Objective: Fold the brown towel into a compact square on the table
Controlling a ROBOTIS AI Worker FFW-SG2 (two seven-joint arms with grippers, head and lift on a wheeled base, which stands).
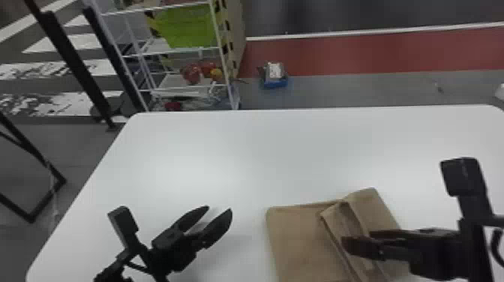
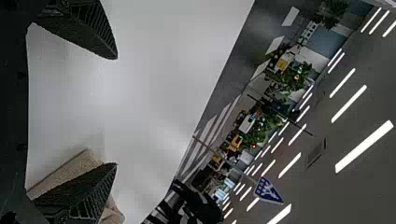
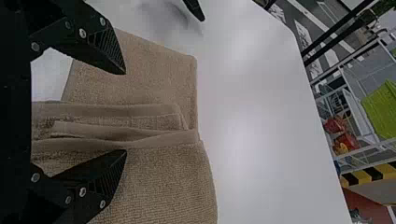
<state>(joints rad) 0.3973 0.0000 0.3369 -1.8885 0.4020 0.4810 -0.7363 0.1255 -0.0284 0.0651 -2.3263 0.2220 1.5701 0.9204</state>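
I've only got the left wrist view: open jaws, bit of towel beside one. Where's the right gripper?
Observer: Right gripper is over the brown towel, jaws apart.

Operator: Towel squared up yet?

Observer: No. In the head view, layered edges run slantwise across it, and the right-hand part's far corner juts past the left part's far edge.

Operator: And my left gripper relative to it?

Observer: Left gripper is left of the towel, with white table between them.

No print is legible, even on the blue sign (image 2: 268, 191).
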